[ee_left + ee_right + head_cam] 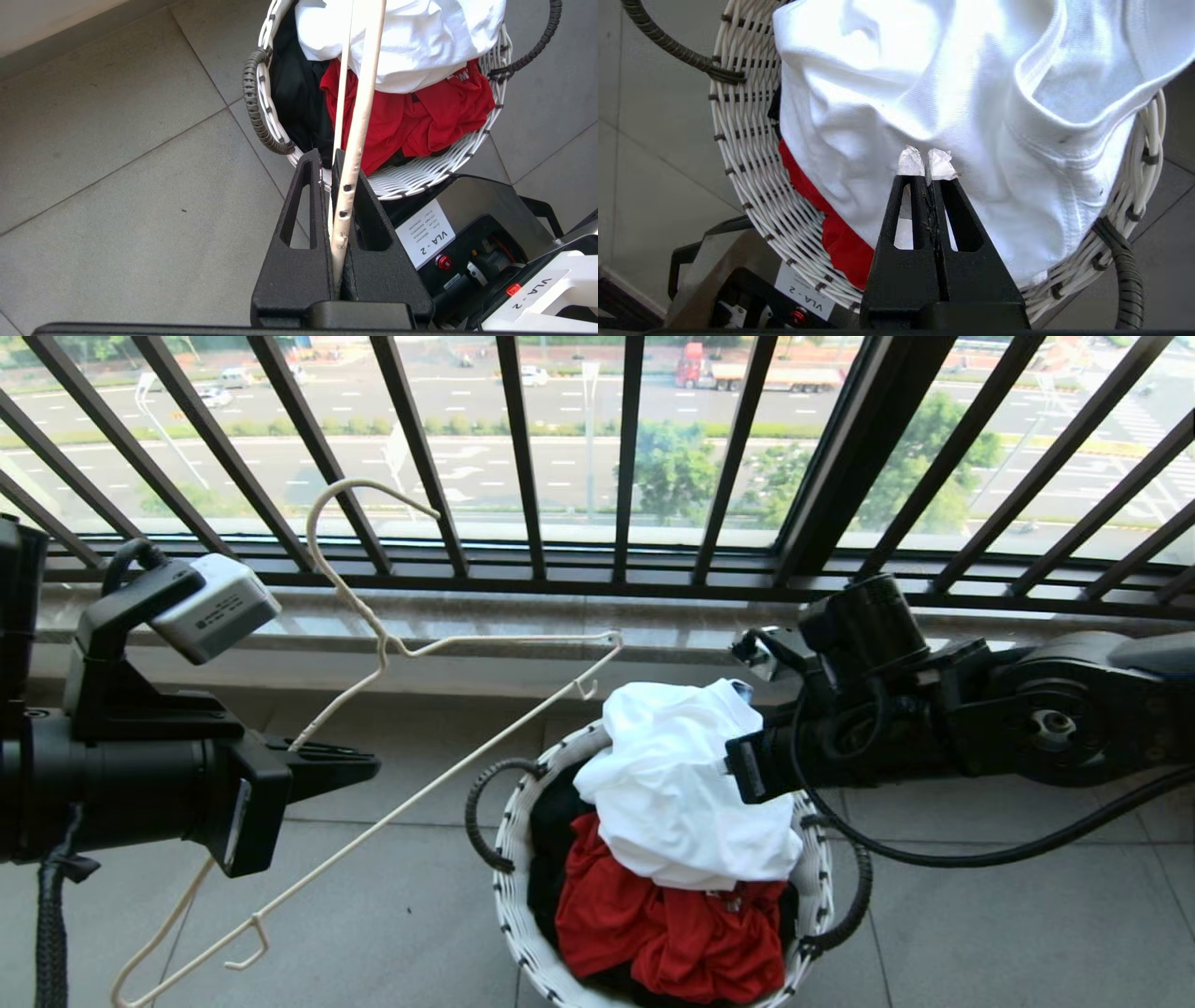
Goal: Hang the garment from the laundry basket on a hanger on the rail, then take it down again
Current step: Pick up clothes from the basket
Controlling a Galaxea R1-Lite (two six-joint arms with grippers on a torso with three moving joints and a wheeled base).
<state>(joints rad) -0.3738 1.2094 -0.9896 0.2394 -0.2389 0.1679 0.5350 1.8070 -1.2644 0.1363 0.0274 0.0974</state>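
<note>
1. The left gripper (334, 161) is clenched on one arm of the hanger (485, 747), holding it tilted at the left of the scene, its hook toward the far window bars (523, 457).
2. The right gripper (927, 163) has its fingers pressed together with nothing between them; it hangs just above the garment (681, 784), and I cannot tell whether the tips touch the cloth.
3. The garment lies crumpled on top of the pile in the laundry basket (523, 915), which stands on the tiled floor (1027, 933) near the robot, right of the hanger.
4. Step in hand, as I judge it — fetching the garment. Next the right fingers must spread, sink into a fold and pinch only white cloth.
5. Count: one hanger, one basket, two grippers, three garments in the basket — white, red (672, 933) and black (555, 831). No clothes rail is in view.
</note>
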